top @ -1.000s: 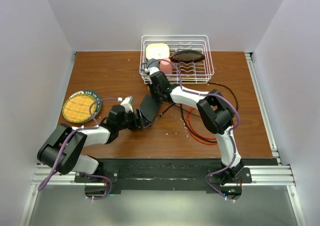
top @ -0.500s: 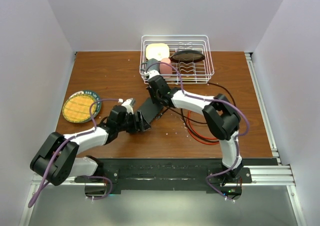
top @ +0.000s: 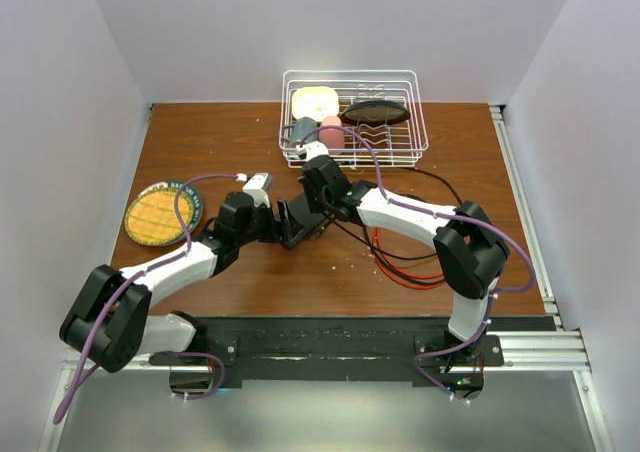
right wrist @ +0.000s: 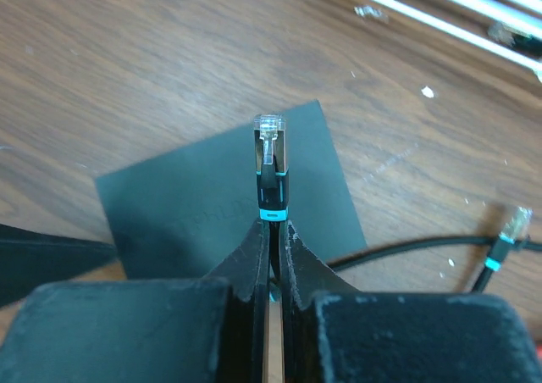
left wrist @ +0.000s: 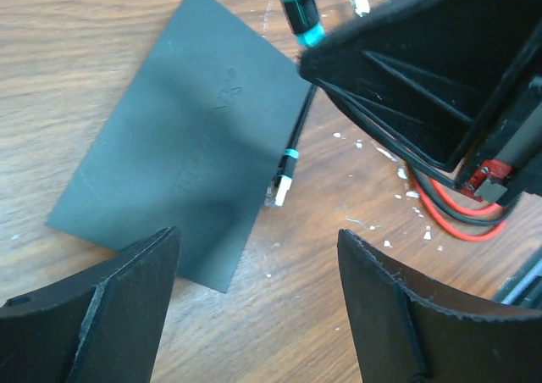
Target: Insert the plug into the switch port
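Right gripper (right wrist: 273, 227) pinches the plug (right wrist: 271, 158): clear tip, black body, teal band, sticking straight out past the fingertips, above the switch (right wrist: 203, 209). Left gripper (left wrist: 256, 252) spread wide, nothing between the fingers, hanging over one short end of the switch.

Switch lies flat on the table (top: 220, 142), between the two grippers. Faint embossed mark mid-face, not readable.

Plugs: 3. The second plug (left wrist: 280, 188), also teal-banded, lies loose on its black cable (left wrist: 298, 129) against the switch's long edge; can't tell if touching. Red cable (left wrist: 461, 233) x1, coiled with black ones on the right-arm side of the switch.

Wire basket (top: 350, 72) x1, beyond the switch at the far edge; 4 items I can make out: cream block (top: 313, 102), grey cup, pink piece (top: 333, 135), dark oval (top: 375, 113).

Round yellow disc (top: 160, 215) x1, green rim, well left of the switch; rim lettering too small to read.

Tabletop is brown wood grain, with white specks near the switch. Plain pale walls (top: 350, 22) on three sides, metal rail (top: 520, 182) along the right edge.
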Robot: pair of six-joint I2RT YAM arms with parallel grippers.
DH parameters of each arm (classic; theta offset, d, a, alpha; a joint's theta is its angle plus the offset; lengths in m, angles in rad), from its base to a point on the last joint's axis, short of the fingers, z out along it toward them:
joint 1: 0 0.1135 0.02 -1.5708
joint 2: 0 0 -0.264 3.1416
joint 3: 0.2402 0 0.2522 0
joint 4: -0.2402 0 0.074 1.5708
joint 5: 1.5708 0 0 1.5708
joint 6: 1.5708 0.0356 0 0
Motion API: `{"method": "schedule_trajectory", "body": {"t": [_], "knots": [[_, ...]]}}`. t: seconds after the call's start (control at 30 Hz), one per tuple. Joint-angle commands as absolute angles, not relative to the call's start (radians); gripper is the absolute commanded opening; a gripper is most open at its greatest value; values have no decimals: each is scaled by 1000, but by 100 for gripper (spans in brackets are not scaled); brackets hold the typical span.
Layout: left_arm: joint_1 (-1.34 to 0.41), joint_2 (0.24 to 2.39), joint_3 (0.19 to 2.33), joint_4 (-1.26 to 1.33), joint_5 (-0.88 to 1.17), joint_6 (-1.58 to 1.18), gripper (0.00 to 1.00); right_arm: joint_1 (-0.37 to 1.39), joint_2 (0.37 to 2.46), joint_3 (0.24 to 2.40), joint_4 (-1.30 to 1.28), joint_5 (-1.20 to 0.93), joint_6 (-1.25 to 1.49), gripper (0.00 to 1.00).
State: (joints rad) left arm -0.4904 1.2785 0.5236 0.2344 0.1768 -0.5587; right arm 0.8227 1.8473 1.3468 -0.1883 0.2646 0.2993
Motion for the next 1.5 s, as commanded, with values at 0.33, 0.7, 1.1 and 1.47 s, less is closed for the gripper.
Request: {"method": "schedule_trajectory", "body": {"t": [0.33, 0.7, 1.1, 1.47], "knots": [[-362, 1520, 762, 213, 64, -436, 85, 755, 1758, 1216, -264, 331, 471, 0], [-314, 1674, 756, 298, 256, -468, 84, 749, 1807, 1198, -258, 267, 486, 0], [-314, 1562, 667, 287, 230, -499, 83, 753, 1996, 1356, -187, 155, 468, 0], [-310, 1565, 704, 235, 153, -495, 84, 753, 1852, 1261, -215, 164, 387, 0]]}}
